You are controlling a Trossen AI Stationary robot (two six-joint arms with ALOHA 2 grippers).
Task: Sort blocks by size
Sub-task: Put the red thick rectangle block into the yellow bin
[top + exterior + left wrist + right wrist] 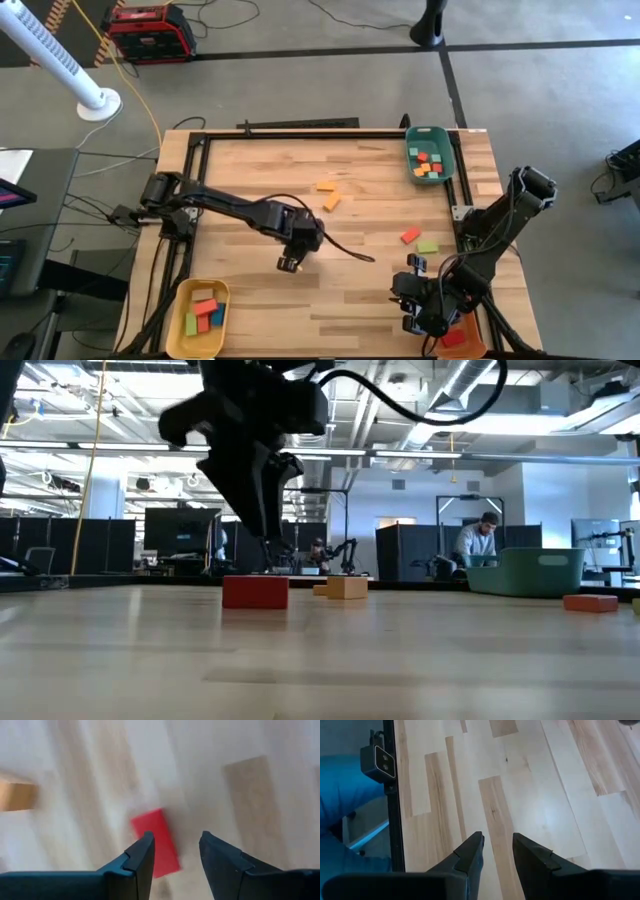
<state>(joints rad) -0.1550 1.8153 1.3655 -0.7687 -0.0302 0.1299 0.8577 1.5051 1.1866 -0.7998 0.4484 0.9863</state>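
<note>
while our left gripper [291, 262] hangs over the middle of the table [250, 170] with its fingers parted and nothing between them, the red block [155, 842] lies flat on the wood just ahead of the tips in its wrist view, nearer one finger than the other. that offset is our main worry: if we drop as we stand, we judge one finger could land on top of the block or shove it aside instead of straddling it. its long side also runs at a slant to the gap, so a close might twist it out.

the other loose blocks sit apart: two orange blocks [328, 193] at about one o'clock from the left gripper, a second red one [410, 235] and a green block [428, 246] at three o'clock. sorted pieces fill the green tray [447, 165] at the table's one o'clock corner and the yellow tray [190, 300] at seven o'clock.

our right gripper [425, 318] waits at five o'clock, fingers apart and empty, by the orange tray [470, 346].
</note>
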